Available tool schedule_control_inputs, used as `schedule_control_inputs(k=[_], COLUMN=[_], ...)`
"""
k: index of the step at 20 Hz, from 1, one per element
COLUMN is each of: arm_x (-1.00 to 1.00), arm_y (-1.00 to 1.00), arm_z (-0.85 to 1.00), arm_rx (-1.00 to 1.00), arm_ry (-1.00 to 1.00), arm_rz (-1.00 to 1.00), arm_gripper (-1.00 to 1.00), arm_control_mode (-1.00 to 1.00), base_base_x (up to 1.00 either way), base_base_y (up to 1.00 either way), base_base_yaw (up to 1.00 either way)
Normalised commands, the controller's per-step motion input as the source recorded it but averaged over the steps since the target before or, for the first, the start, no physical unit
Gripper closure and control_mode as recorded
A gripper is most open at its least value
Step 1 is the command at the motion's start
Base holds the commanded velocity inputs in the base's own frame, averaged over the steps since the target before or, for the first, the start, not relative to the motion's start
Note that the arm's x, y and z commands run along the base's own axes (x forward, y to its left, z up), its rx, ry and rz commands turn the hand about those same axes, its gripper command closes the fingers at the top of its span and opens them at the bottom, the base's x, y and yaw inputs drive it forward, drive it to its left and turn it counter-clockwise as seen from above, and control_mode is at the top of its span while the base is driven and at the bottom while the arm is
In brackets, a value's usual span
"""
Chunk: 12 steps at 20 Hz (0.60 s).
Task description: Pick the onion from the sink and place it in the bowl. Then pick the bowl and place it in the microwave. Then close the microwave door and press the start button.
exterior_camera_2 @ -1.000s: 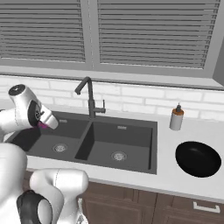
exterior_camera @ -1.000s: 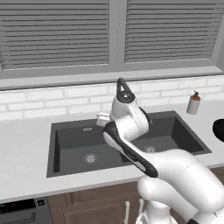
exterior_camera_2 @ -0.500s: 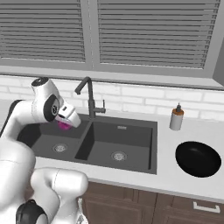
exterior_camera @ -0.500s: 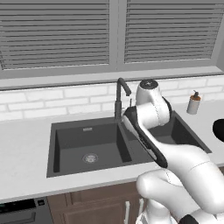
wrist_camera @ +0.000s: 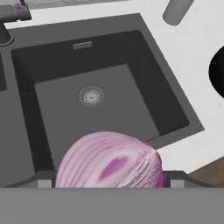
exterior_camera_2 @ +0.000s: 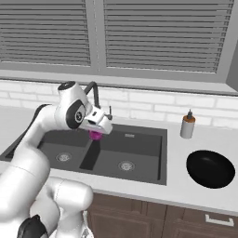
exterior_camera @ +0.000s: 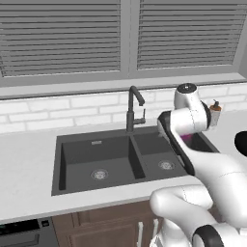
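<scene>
My gripper (exterior_camera_2: 96, 132) is shut on the magenta-pink onion (exterior_camera_2: 95, 135), holding it in the air above the dark double-basin sink (exterior_camera_2: 139, 158), about over the divider. In the hand view the onion (wrist_camera: 109, 162) sits between the two fingertips, with the right basin and its drain (wrist_camera: 91, 95) below. In the left base view the arm hides the hand, and a sliver of the onion (exterior_camera: 185, 140) shows. The glossy black bowl (exterior_camera_2: 210, 168) rests on the counter right of the sink, apart from the gripper; its edge (wrist_camera: 217, 72) also shows. The microwave and its door are out of view.
A tall dark faucet (exterior_camera_2: 94, 89) rises behind the sink, close to the hand. A soap bottle (exterior_camera_2: 187, 125) stands on the counter behind the bowl. White counter (exterior_camera: 29, 164) runs both sides of the sink, below a tiled wall and blinds.
The arm has swung to the right with the onion, from above the left basin to the divider and right basin, nearer the bowl.
</scene>
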Motion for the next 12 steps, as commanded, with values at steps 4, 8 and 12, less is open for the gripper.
schedule_control_inputs(k=[4, 8, 12], arm_x=[0.0, 0.0, 0.0], arm_y=[-1.0, -1.0, -1.0], arm_z=[0.02, 0.21, 0.24], arm_rx=[-0.02, 0.0, 0.08], arm_ry=[0.01, 0.01, 0.0], arm_rz=[0.0, 0.0, 0.0], arm_gripper=[1.0, 1.0, 1.0], arm_control_mode=[-1.0, -1.0, -1.0], base_base_x=[0.0, 0.0, 0.0], base_base_y=[0.0, 0.0, 0.0], base_base_yaw=[0.0, 0.0, 0.0])
